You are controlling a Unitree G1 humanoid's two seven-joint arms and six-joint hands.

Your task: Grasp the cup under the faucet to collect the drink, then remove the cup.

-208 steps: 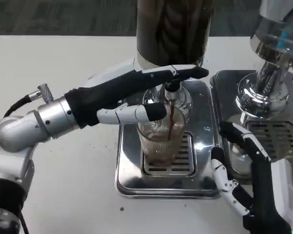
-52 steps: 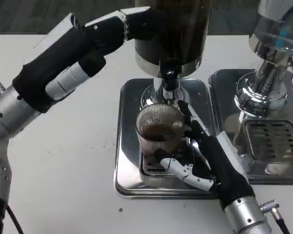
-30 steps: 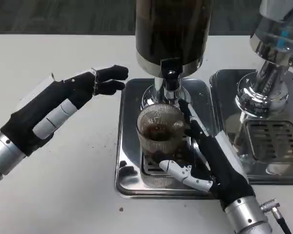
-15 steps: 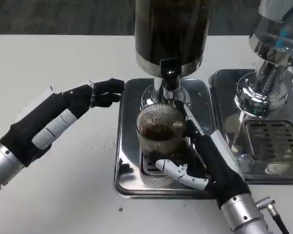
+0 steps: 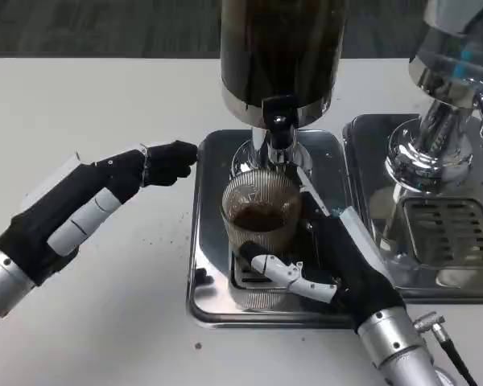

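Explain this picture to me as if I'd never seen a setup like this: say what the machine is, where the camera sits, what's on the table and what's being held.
The camera sits on the robot's head or chest, looking down at a white table. The robot is a humanoid; you see its two silver forearms ending in many-fingered hands. A drink dispenser stands over a shiny metal drip tray. Under its faucet sits a ribbed clear cup holding some dark drink. The right hand wraps around the cup from the side, thumb in front, not yet gripping it. The left hand hovers over the table beside the tray, holding nothing, fingers partly curled. A second dispenser with its own tray stands at the right.
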